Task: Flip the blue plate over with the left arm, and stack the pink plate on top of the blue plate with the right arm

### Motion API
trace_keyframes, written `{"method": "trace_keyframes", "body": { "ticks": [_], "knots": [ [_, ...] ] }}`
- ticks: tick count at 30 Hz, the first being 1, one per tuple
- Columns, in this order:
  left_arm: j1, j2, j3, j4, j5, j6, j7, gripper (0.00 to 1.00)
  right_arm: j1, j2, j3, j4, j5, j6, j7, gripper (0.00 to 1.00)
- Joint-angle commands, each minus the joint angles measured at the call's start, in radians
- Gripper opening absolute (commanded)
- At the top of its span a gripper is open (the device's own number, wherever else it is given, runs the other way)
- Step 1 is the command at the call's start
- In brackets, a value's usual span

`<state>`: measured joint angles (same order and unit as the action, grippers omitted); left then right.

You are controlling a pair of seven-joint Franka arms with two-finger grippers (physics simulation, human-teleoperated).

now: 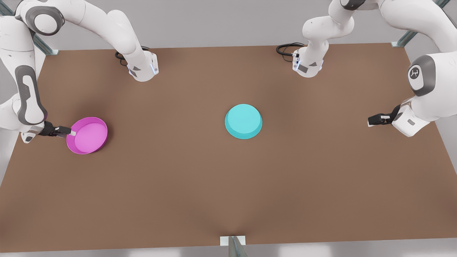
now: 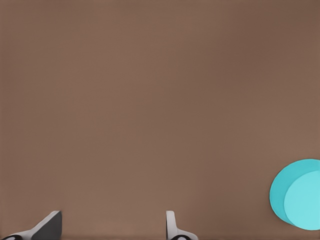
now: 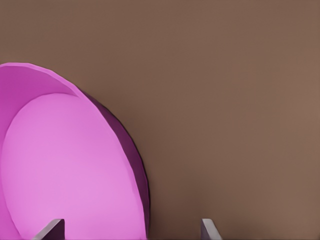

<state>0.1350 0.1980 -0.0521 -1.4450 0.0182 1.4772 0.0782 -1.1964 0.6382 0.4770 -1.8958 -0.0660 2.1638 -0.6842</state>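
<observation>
Front view: the right gripper (image 1: 71, 132) sits at the pink plate's (image 1: 87, 135) rim on the side away from the blue plate (image 1: 243, 121), one pale fingertip over the rim. In the right wrist view its fingers (image 3: 50, 230) stand spread with the rim between them, so the jaws are open, not yet clamped. The pink plate lies hollow side up, well apart from the blue plate, toward the front view's left.

The left gripper (image 1: 373, 120) hangs well off the blue plate's other side, waiting, its fingers (image 2: 47, 226) parted and holding nothing.

The blue plate rests mid-table (image 1: 228, 200) with its flat base up, so the flip looks done; grasping, carrying and stacking the pink plate remain. A white logo marks the left arm's (image 1: 425, 89) grey joint cap; I can read no lettering.
</observation>
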Motion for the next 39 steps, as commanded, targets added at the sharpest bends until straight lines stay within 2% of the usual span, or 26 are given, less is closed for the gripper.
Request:
{"method": "trace_keyframes", "body": {
  "ticks": [1,5,6,7,9,10,11,22,24,34,39],
  "knots": [
    [-0.001,0.000,0.000,0.000,0.000,0.000,0.000,1.00,0.000,-0.002,0.000,-0.003,0.000,-0.001,0.000,1.00],
    [-0.001,0.000,-0.002,0.000,-0.001,0.000,0.000,1.00,-0.009,-0.003,0.000,-0.032,0.000,-0.007,0.000,1.00],
    [0.000,0.000,0.000,0.000,-0.001,0.000,0.000,1.00,-0.009,-0.003,0.000,-0.032,0.000,-0.007,-0.002,0.95],
    [-0.001,0.000,-0.002,0.000,-0.001,0.000,0.000,1.00,-0.009,-0.003,0.000,-0.032,0.000,-0.007,-0.005,0.89],
    [-0.001,0.000,-0.002,0.000,-0.001,0.000,0.000,1.00,-0.005,-0.003,0.000,-0.032,-0.002,-0.012,-0.011,0.53],
    [-0.001,0.001,-0.002,0.000,-0.001,0.000,0.000,1.00,-0.006,-0.003,0.000,-0.032,-0.002,-0.012,-0.012,0.46],
    [-0.001,0.000,-0.002,0.000,-0.001,0.000,0.000,1.00,-0.005,-0.003,0.000,-0.031,-0.002,-0.012,-0.012,0.44],
    [-0.001,0.000,-0.002,0.000,-0.001,-0.003,0.000,1.00,0.000,0.009,-0.002,-0.032,-0.025,0.004,-0.011,0.42],
    [-0.001,0.000,-0.002,0.000,-0.001,-0.003,0.000,1.00,0.000,0.014,-0.002,-0.032,-0.035,0.002,-0.012,0.21],
    [-0.001,0.000,-0.002,0.000,-0.001,-0.009,0.000,1.00,0.003,0.015,-0.001,-0.031,-0.044,0.001,-0.006,0.21],
    [-0.001,0.000,-0.002,0.000,-0.001,-0.009,0.000,1.00,0.005,0.009,0.012,-0.031,-0.040,-0.074,0.081,0.21]
  ]
}}
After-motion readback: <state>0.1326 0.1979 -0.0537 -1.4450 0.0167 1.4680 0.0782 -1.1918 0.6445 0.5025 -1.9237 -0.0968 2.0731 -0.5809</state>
